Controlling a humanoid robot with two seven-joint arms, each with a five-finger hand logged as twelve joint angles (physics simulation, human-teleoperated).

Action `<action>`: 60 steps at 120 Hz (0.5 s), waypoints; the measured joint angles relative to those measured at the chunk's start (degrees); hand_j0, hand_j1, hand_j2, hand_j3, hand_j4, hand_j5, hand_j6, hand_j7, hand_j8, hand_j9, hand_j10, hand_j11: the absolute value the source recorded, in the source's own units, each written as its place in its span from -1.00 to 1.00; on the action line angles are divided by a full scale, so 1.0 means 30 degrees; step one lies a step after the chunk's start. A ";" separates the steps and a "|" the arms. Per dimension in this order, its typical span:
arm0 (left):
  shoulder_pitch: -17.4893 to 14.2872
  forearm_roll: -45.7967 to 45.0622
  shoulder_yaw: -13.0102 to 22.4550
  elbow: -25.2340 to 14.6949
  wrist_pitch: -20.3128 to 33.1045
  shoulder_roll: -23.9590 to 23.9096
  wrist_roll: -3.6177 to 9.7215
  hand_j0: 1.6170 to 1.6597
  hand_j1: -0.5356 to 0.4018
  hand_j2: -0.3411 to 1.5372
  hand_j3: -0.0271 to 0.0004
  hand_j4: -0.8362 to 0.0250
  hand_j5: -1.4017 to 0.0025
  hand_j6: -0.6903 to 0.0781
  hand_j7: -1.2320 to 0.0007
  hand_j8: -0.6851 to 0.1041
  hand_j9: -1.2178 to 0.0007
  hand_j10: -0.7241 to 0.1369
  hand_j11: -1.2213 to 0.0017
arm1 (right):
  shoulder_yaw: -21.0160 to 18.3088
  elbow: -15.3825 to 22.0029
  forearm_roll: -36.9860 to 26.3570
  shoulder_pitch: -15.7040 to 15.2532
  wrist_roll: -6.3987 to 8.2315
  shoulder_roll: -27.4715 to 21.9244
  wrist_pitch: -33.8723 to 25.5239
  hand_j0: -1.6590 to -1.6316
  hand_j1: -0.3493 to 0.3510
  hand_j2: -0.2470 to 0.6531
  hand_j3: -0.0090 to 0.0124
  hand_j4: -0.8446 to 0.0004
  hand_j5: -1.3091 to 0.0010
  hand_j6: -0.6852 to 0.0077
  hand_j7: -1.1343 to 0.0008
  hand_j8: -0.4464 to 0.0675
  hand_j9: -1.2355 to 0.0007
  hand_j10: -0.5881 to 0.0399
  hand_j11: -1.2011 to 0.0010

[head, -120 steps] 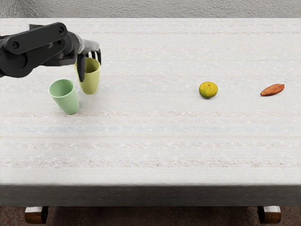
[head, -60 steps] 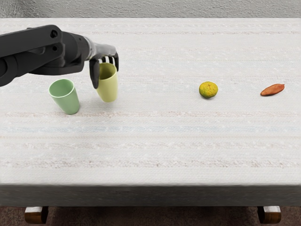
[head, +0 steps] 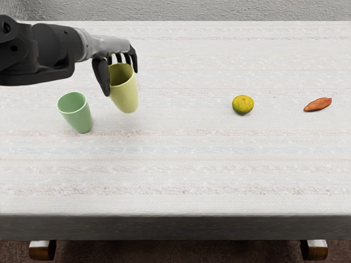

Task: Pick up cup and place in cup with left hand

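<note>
Left hand [head: 113, 48] clamped on yellow cup [head: 125, 94], prob. higher & tipped more vs. before; green cup [head: 78, 116] unmoved.

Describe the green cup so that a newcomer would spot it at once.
On the pale, faintly striped tabletop, look towards the picture's left edge. A light green, tapering cup stands there, mouth up. The left hand grasps the yellow, tapering cup nearby; the green one stands free of any hand.

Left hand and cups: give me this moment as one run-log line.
left hand: grasping yellow cup | yellow cup: apparently lifted, outside green cup | green cup: on table
</note>
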 joint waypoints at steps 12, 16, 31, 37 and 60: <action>0.0000 0.0008 -0.0300 -0.0362 -0.0128 0.0522 0.0000 0.83 -0.12 -0.42 0.97 -0.14 0.04 -0.08 -0.07 -0.20 -0.07 -0.45 -0.07 | 0.0006 0.0012 0.0000 0.0024 0.0000 0.0000 -0.0001 -0.93 -0.91 -0.46 -0.16 0.93 0.94 0.90 0.94 0.63 0.94 0.79 0.94; 0.0000 0.0006 -0.0361 -0.0434 -0.0210 0.0589 0.0000 0.83 -0.12 -0.42 0.97 -0.15 0.04 -0.08 -0.07 -0.20 -0.08 -0.45 -0.07 | 0.0012 0.0014 0.0000 0.0031 0.0000 0.0000 0.0000 -0.93 -0.91 -0.46 -0.16 0.93 0.94 0.90 0.94 0.63 0.94 0.79 0.94; 0.0000 -0.0045 -0.0479 -0.0661 -0.0425 0.1626 0.0001 0.85 -0.15 -0.39 0.97 -0.14 0.04 -0.08 -0.07 -0.19 -0.07 -0.45 -0.07 | 0.0022 0.0017 0.0000 0.0044 0.0000 0.0000 0.0001 -0.93 -0.91 -0.46 -0.16 0.93 0.94 0.90 0.94 0.63 0.94 0.79 0.94; 0.0000 -0.0228 -0.0539 -0.0787 -0.0483 0.2005 0.0000 0.87 -0.16 -0.37 0.97 -0.15 0.04 -0.08 -0.05 -0.19 -0.07 -0.45 -0.07 | 0.0023 0.0018 0.0000 0.0045 0.0000 0.0000 0.0001 -0.93 -0.91 -0.46 -0.16 0.93 0.94 0.90 0.94 0.63 0.94 0.79 0.94; 0.0142 -0.0623 -0.0670 -0.1021 -0.1062 0.3522 -0.0001 0.90 -0.20 -0.33 0.97 -0.14 0.05 -0.09 -0.04 -0.19 -0.06 -0.46 -0.06 | 0.0028 0.0019 0.0000 0.0050 0.0000 0.0000 0.0001 -0.93 -0.91 -0.46 -0.16 0.93 0.94 0.90 0.94 0.63 0.94 0.79 0.94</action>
